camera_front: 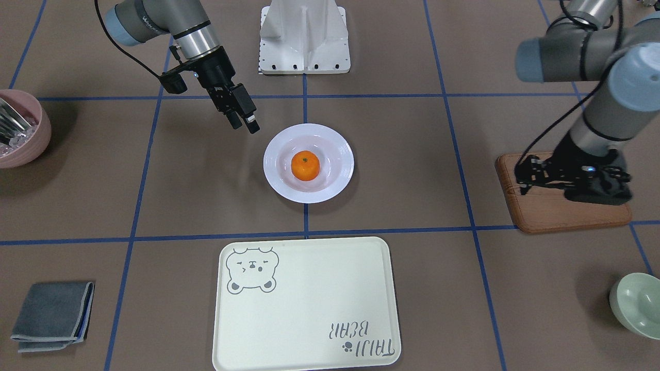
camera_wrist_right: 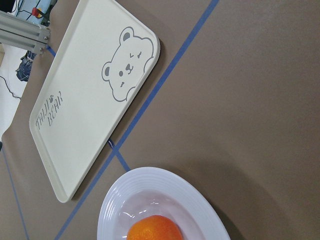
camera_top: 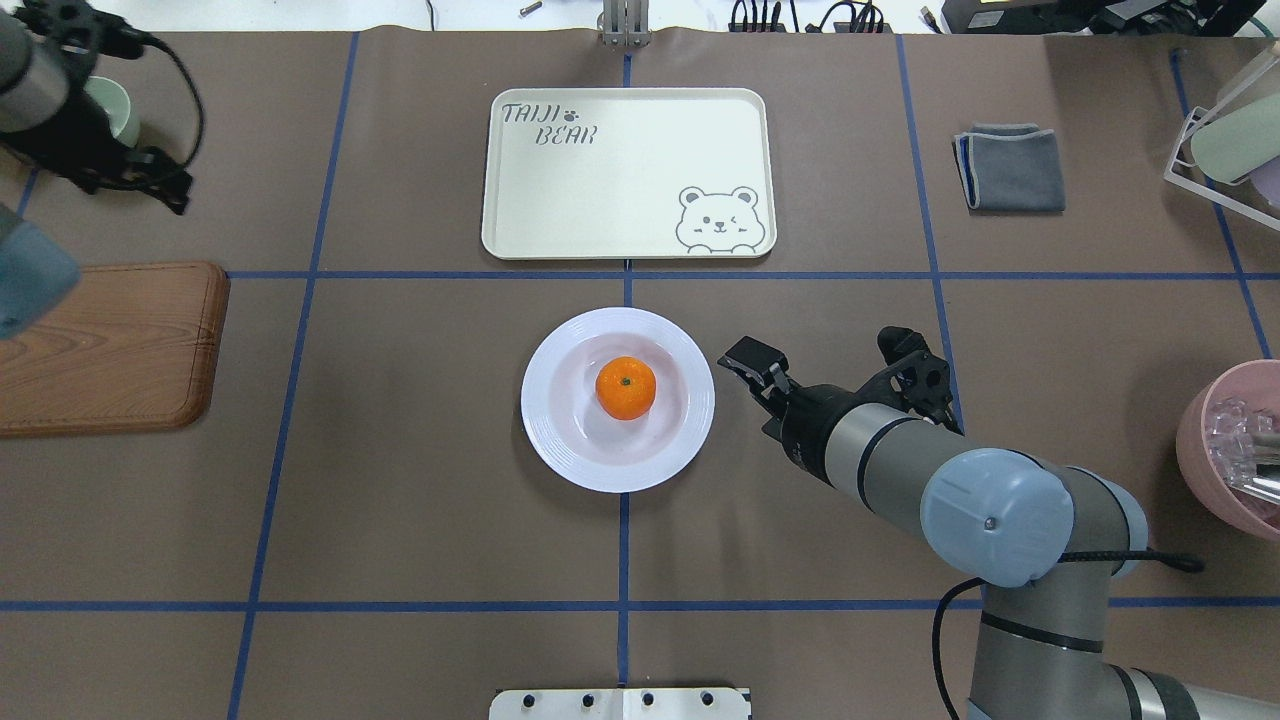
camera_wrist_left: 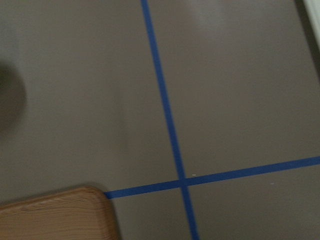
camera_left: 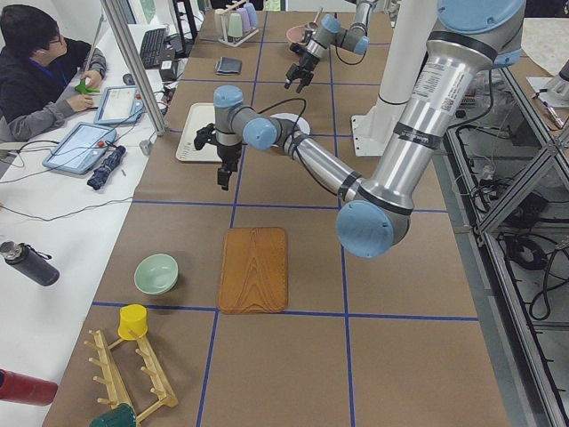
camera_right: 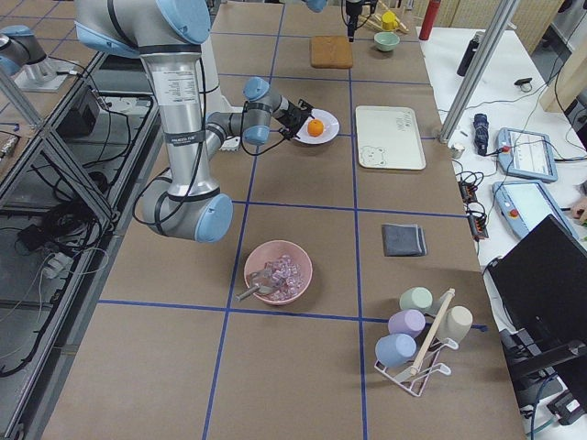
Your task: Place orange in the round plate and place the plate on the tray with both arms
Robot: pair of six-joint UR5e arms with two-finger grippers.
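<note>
The orange [camera_front: 305, 165] [camera_top: 626, 388] lies in the middle of the white round plate [camera_front: 273, 178] [camera_top: 550, 440] at the table's centre. The cream tray [camera_front: 309, 309] [camera_top: 620, 190] with the bear drawing is bare, one grid square beyond the plate. My right gripper [camera_front: 244, 123] [camera_top: 748, 362] hovers just off the plate's rim, open and holding nothing. Its wrist view shows the orange [camera_wrist_right: 154, 229], the plate [camera_wrist_right: 200, 210] and the tray [camera_wrist_right: 85, 100]. My left gripper [camera_front: 523, 183] [camera_top: 160, 190] hangs near the wooden board [camera_front: 557, 216] [camera_wrist_left: 50, 215]; I cannot tell how its jaws stand.
A pink bowl [camera_front: 20, 134] [camera_top: 1220, 440] with shiny contents stands at the robot's right edge. A folded grey cloth [camera_front: 51, 314] [camera_top: 1010, 170] lies beside the tray. A pale green bowl [camera_front: 637, 304] sits on the robot's far left. The white robot base [camera_front: 304, 36] stands behind the plate.
</note>
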